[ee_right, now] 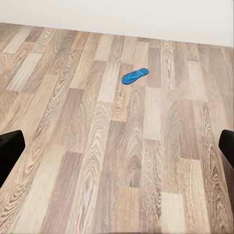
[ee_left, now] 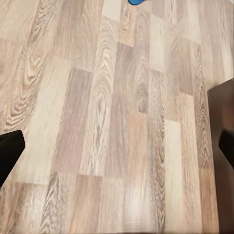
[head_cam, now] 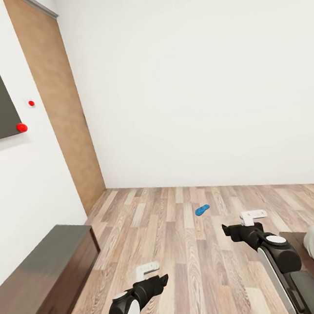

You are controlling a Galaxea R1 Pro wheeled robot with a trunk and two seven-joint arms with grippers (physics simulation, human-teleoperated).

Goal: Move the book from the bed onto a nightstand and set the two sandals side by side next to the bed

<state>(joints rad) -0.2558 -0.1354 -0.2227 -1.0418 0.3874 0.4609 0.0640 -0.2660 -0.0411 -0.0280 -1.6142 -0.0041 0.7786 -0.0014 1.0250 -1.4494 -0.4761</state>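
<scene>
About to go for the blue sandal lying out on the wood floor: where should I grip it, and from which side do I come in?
Come straight down from above. The blue sandal lies flat on the wood floor, so a side approach finds no edge. Pinch it across its narrow width, near mid-length. It lies ahead of the right gripper, whose fingers are spread wide; the sandal is far off yet, so its strap detail is unclear.

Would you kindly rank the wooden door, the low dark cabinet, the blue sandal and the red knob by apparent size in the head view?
1. Wooden door.
2. Low dark cabinet, though nearness inflates it.
3. Blue sandal.
4. Red knob, nearly sandal-sized; that order is unsure.
</scene>
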